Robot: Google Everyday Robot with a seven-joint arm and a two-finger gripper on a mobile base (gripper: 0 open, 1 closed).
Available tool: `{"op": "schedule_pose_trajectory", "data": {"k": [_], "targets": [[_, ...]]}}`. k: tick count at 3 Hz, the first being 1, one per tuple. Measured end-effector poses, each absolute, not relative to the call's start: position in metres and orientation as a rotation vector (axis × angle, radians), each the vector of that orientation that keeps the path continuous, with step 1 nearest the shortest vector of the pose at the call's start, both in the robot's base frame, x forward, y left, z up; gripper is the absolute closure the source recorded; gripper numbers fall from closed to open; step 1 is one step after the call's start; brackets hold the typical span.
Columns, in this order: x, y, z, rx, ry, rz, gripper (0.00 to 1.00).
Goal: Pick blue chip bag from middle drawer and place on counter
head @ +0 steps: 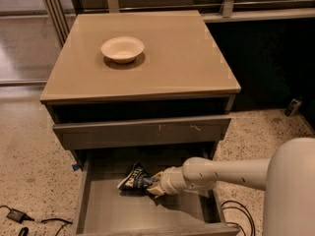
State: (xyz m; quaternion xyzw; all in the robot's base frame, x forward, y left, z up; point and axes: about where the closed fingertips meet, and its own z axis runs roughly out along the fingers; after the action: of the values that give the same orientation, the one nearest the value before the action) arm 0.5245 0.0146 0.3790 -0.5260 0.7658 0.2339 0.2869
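The blue chip bag (133, 179), dark navy with white lettering, lies crumpled on the floor of the open middle drawer (103, 210), toward its back. My gripper (153, 184) reaches in from the right at the end of the white arm and sits at the bag's right end, touching it. The counter (167, 58) is the glossy tan top of the cabinet above.
A shallow cream bowl (122, 48) stands on the counter's back left. A closed drawer front with pale scratches (142, 131) sits above the open drawer. My white arm's body (290, 191) fills the lower right. Black cables (19, 218) lie on the speckled floor at left.
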Motion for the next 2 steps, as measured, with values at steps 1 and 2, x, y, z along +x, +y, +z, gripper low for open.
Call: {"op": "schedule_pose_trajectory", "data": {"k": [1, 2], "targets": [[0.522, -0.001, 0.401, -1.388, 2.032, 0.616, 1.00], [0.513, -0.027, 0.452, -1.371, 1.976, 0.596, 1.00]]}}
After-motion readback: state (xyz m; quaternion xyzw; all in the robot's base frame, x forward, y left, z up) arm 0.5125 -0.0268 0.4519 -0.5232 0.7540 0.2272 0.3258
